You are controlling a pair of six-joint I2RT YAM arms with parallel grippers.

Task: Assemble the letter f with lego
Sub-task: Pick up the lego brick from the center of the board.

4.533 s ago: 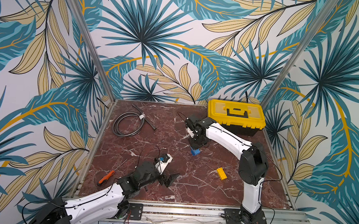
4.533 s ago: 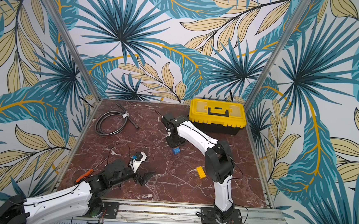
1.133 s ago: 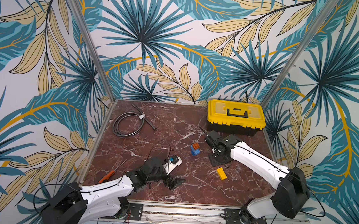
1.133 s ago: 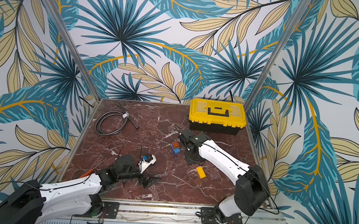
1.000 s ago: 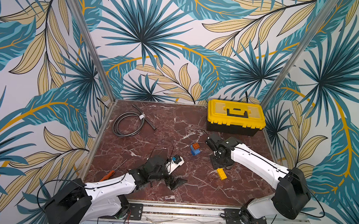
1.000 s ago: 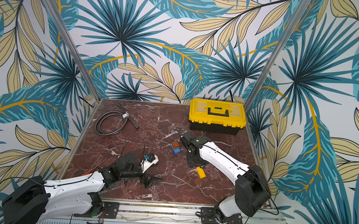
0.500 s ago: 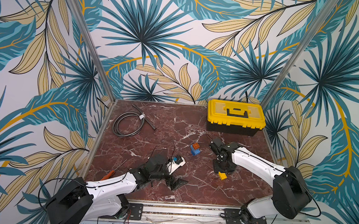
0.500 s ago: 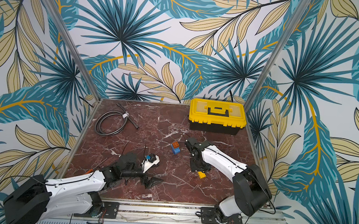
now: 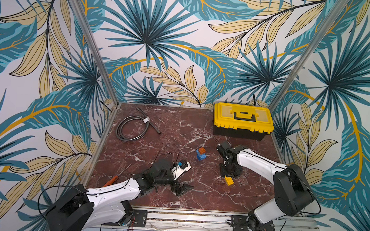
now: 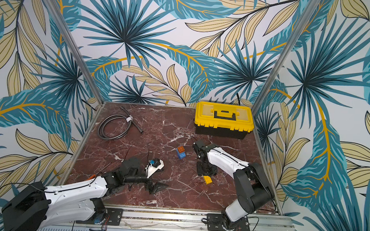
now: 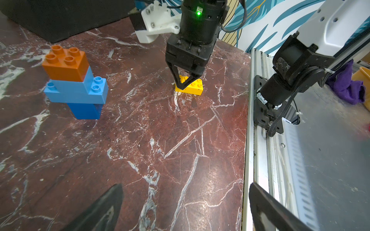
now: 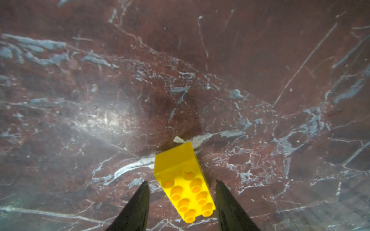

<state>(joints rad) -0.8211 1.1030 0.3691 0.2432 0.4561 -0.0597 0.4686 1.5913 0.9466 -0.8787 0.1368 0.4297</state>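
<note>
We see a dark red marble tabletop (image 9: 179, 128) walled by leaf-print panels. A yellow plastic toolbox with a black handle (image 9: 243, 120) sits at the far right corner and a coiled black rubber hose (image 9: 132, 128) at the far left, both well apart from the work. Since a second ago, the right gripper (image 12: 182, 182) has left the part-built letter f (image 9: 201, 153). That is a standing stack of dark blue square brick, long light blue brick and square orange brick (image 11: 66, 65) on top. The gripper has dropped nearer the front edge, over the long yellow studded brick (image 9: 229, 180), which lies flat on the marble. Its jaws stand partly open astride that brick, with marble showing on both sides in the right wrist view, so nothing is gripped yet. We judge the yellow top bar to be the remaining piece. The left gripper (image 9: 182, 189) sits low near front centre, spread wide and empty. Bare marble lies between brick and stack, so the carry looks free. The front rail is near, and the left arm is the closest obstacle.
</note>
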